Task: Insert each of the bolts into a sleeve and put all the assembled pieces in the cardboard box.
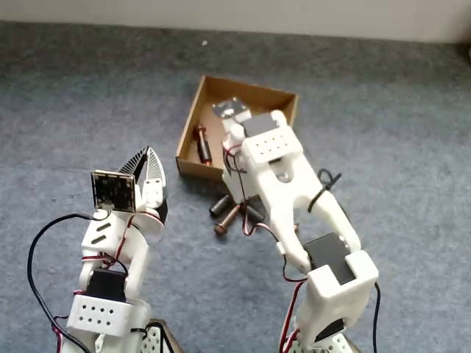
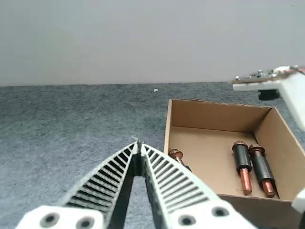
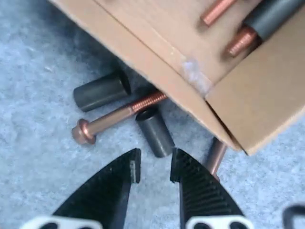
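The cardboard box (image 1: 283,99) lies on the grey carpet, and in the left wrist view three bolt-in-sleeve pieces (image 2: 243,164) lie inside the box (image 2: 214,114). Just outside its near corner lie two dark sleeves (image 3: 155,131) (image 3: 101,89), a copper bolt (image 3: 114,117) and a second bolt (image 3: 215,156) partly under the box corner (image 3: 157,52). My right gripper (image 3: 153,167) hangs open just above the nearer sleeve, holding nothing. My left gripper (image 1: 149,153) is shut and empty, left of the box, pointing past it (image 2: 138,145).
The right arm (image 1: 272,147) leans over the box's near side and hides part of the loose parts (image 1: 228,217). Bare carpet lies all round, with a pale wall at the far edge.
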Motion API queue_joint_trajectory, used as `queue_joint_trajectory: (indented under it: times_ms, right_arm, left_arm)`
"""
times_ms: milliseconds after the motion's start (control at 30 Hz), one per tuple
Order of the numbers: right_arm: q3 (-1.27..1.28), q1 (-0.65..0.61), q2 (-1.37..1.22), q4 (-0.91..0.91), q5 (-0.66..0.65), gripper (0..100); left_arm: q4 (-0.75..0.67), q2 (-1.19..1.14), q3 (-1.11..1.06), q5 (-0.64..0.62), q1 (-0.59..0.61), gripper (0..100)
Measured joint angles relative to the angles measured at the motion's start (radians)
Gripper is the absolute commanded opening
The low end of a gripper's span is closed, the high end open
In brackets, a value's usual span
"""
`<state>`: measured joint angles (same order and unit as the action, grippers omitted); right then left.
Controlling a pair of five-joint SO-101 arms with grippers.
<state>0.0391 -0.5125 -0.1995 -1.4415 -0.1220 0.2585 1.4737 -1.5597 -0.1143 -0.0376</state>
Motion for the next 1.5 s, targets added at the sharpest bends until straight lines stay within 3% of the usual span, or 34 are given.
queue_joint_trajectory:
  times_ms: [333, 800, 900, 1033, 1300, 1500]
  right_arm:
    - [0.414, -0.003, 0.175, 0.330, -0.071, 10.4]
    - [0.442, -0.003, 0.095, 0.473, -0.074, 10.1]
    - [0.440, -0.002, 0.066, 0.480, -0.074, 8.9]
    - [0.440, 0.002, 0.064, 0.485, -0.074, 0.1]
    - [0.439, 0.003, 0.074, 0.420, -0.008, 0.6]
    - [0.503, 0.002, 0.302, 0.376, 0.025, 0.6]
  left_arm:
    - [0.000, 0.000, 0.000, 0.000, 0.000, 1]
    - [-0.002, 0.000, 0.000, 0.000, 0.000, 1]
    - [-0.002, 0.000, 0.000, 0.000, 0.000, 1]
    - [-0.002, 0.000, 0.000, 0.000, 0.000, 1]
    - [-0.002, 0.000, 0.000, 0.000, 0.000, 1]
    - [-0.002, 0.000, 0.000, 0.000, 0.000, 1]
